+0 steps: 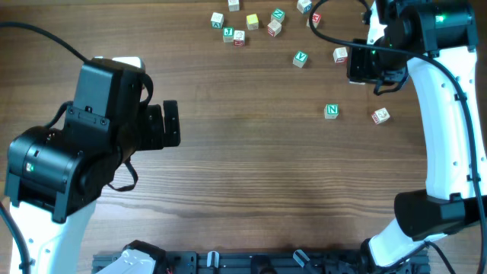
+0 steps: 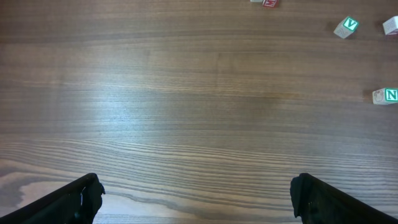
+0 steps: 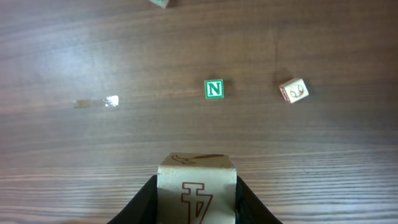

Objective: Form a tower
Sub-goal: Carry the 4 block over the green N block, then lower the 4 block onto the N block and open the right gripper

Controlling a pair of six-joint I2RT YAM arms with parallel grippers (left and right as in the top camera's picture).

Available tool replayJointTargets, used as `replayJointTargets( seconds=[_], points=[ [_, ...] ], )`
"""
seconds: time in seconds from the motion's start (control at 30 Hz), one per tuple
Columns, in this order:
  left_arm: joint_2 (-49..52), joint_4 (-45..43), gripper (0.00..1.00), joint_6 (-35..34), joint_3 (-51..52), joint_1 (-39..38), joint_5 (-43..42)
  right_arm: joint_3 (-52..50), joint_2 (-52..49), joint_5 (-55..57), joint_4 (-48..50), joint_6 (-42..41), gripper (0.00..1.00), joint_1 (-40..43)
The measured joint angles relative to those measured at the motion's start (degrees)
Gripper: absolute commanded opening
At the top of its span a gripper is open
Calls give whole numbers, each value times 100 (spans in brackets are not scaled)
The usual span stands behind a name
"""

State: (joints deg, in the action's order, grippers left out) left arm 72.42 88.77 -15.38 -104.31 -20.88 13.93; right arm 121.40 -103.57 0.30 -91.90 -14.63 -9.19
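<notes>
So the green N cube (image 1: 332, 111) sits flat on the table (image 1: 243, 175), white N facing up. Near it, not touching, the pale cube with reddish marks (image 1: 380, 116) lies twisted a bit.

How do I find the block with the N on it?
Look at the wooden table near the right arm, below the bunch of cubes along the far edge. Two cubes sit alone there, apart. The N cube has a green face with a white letter, unlike the pale cube with reddish marks beside it.
</notes>
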Motion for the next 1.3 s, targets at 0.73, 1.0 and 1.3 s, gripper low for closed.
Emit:
replayJointTargets(
  seconds=[0.73, 1.0, 1.3],
  points=[
    [0, 0, 100, 2, 2, 0, 0, -4144, 46, 170, 3998, 420, 28, 0],
    [0, 0, 100, 2, 2, 0, 0, -4144, 2, 170, 4444, 855, 28, 0],
    [0, -2, 100, 0, 2, 0, 0, -4146, -494, 170, 4332, 894, 29, 0]
  ],
)
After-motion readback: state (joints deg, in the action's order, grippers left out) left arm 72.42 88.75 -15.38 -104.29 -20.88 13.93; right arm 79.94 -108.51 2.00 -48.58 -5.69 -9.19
